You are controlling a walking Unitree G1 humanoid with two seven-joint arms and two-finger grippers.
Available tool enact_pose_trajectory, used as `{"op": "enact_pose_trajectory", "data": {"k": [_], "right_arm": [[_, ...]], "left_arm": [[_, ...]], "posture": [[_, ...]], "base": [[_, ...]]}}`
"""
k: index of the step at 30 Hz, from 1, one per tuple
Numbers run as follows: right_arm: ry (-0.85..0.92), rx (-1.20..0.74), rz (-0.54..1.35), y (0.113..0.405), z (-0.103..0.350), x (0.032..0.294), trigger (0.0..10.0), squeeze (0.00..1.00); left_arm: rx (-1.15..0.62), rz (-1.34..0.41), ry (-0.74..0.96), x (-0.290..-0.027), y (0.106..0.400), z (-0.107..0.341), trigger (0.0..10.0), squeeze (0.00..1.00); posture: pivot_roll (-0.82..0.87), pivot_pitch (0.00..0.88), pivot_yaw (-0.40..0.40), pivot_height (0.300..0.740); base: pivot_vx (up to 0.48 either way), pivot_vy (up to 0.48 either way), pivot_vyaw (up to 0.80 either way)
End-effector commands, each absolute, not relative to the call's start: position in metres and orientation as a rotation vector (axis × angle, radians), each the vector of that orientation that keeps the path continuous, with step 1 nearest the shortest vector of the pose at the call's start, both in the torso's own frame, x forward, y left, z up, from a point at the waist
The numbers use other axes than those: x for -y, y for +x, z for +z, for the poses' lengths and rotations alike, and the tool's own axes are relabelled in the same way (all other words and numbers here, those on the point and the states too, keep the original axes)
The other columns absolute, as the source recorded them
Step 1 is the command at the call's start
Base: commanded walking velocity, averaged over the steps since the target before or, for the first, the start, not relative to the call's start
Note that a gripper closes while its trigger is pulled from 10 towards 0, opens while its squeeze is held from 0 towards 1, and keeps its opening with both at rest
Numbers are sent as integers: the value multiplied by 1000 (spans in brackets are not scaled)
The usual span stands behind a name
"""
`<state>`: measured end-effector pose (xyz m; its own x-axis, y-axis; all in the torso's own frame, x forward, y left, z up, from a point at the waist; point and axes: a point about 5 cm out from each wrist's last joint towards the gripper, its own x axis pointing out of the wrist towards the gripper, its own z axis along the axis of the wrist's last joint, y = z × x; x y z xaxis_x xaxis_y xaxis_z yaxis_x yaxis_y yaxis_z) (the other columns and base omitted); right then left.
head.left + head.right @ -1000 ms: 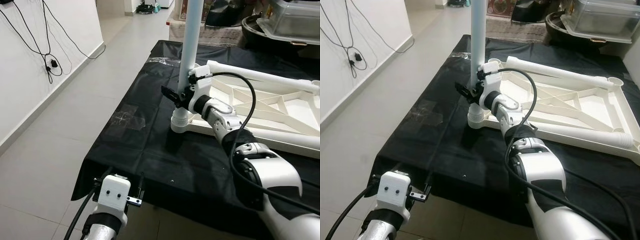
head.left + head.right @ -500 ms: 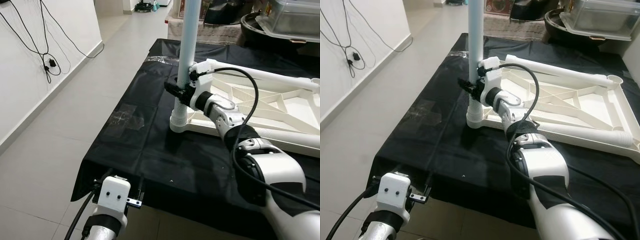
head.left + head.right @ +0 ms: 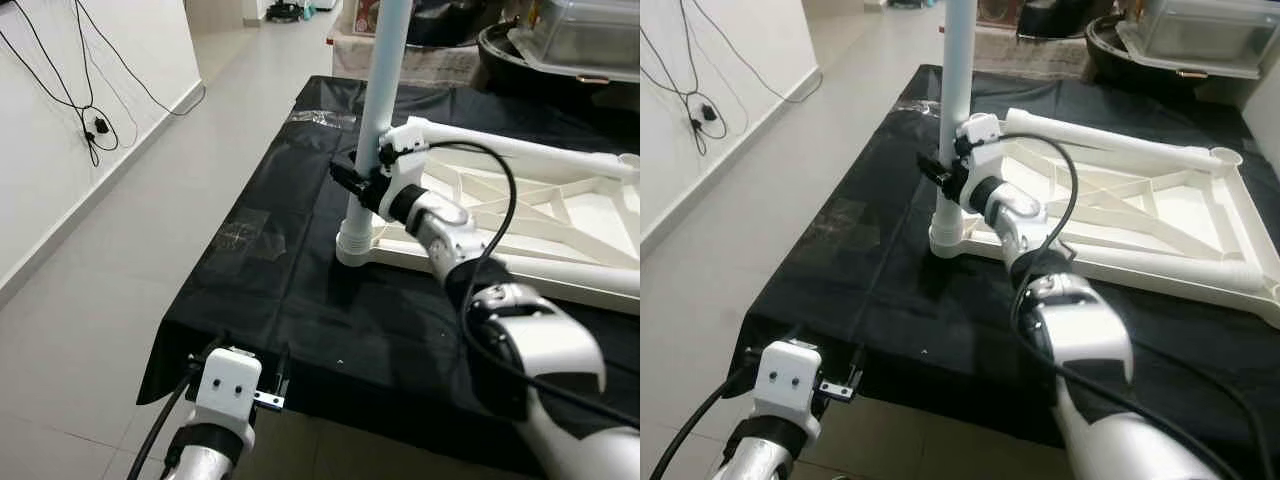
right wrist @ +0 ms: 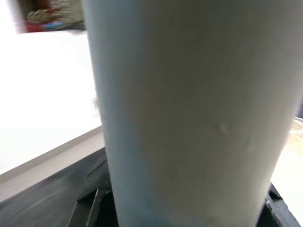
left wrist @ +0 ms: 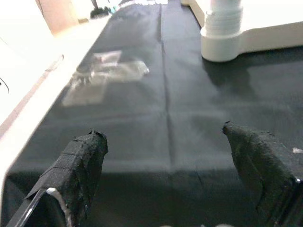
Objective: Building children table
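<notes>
The white table leg (image 3: 378,110) stands upright in the corner socket (image 3: 355,245) of the upturned white tabletop frame (image 3: 520,215), and its upper end is cut off by the top edge of both eye views. The right gripper (image 3: 352,180) is clamped around the leg a little above the socket; the far finger is hidden behind the tube. In the right wrist view the leg (image 4: 189,113) is so close that it is a blurred pale column, with just the dark finger bases visible at either side. The frame lies on a black cloth (image 3: 260,250) covering a low platform, and its right side runs out of the left eye view. Behind it, a clear plastic tub (image 3: 1200,35) sits partly cropped; its contents cannot be made out.

The left gripper (image 5: 175,175) hangs low by the cloth's near edge, its fingers (image 5: 78,165) spread apart and holding nothing. The left wrist view shows the ribbed socket collar (image 5: 221,35) and a patch of clear tape (image 5: 106,75) on the cloth. Black cables (image 3: 90,90) trail down the white wall.
</notes>
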<state>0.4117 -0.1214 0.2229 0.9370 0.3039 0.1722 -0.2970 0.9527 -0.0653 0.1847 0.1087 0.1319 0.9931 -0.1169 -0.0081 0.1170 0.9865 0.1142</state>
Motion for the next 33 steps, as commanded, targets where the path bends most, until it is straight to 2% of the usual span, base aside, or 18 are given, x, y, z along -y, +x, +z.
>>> {"op": "enact_pose_trajectory", "data": {"k": [1,4,6,7,8,9,12,16,20,26,27,28,30,31,33], "right_arm": [[-49,108,156,409,198,140,0,0],[-54,109,110,408,196,144,0,0],[-46,116,-156,398,192,154,0,0],[-46,116,-156,398,192,154,0,0],[-45,102,-273,392,190,159,0,0],[-45,102,-273,392,190,159,0,0],[-13,-3,-542,379,184,162,0,0],[0,-21,-599,376,183,158,0,0],[114,-103,-638,375,177,141,0,0],[152,-119,-611,370,178,128,0,0],[160,-120,-581,367,179,123,9373,0],[132,-111,-517,366,181,119,10000,0],[121,-111,-482,364,181,117,10000,0],[112,-107,-454,362,180,116,10000,1000],[112,-107,-454,362,180,116,10000,1000]], "left_arm": [[-33,-115,123,-111,183,125,10000,0],[-33,-116,124,-111,183,125,10000,0],[-33,-118,127,-112,183,124,10000,0],[-33,-118,127,-112,183,124,10000,0],[-33,-119,128,-112,184,124,10000,0],[-33,-119,128,-112,184,124,10000,0],[-34,-122,132,-113,185,123,10000,0],[-34,-123,133,-113,185,123,10000,0],[-34,-121,134,-113,185,122,10000,0],[-35,-123,135,-113,185,122,10000,0],[-36,-125,136,-113,185,122,10000,0],[-37,-126,136,-112,185,122,10000,0],[-37,-127,136,-112,185,121,10000,0],[-38,-126,136,-113,185,121,10000,0],[-38,-126,136,-113,185,121,10000,0]], "posture": [[77,112,-3,740],[77,112,-3,740],[71,98,6,740],[71,98,6,740],[71,98,6,740],[71,98,6,740],[71,91,6,740],[71,91,6,740],[72,84,6,740],[72,84,6,740],[73,89,4,740],[73,89,4,740],[73,89,4,740],[72,90,2,740],[72,90,2,740]], "base": [[0,0,0],[0,0,0],[0,0,0],[0,0,0],[0,0,0],[0,0,0],[0,0,0],[0,0,0],[0,0,0],[0,0,0],[0,0,0],[0,0,0],[0,0,0],[0,0,0],[0,0,0]]}}
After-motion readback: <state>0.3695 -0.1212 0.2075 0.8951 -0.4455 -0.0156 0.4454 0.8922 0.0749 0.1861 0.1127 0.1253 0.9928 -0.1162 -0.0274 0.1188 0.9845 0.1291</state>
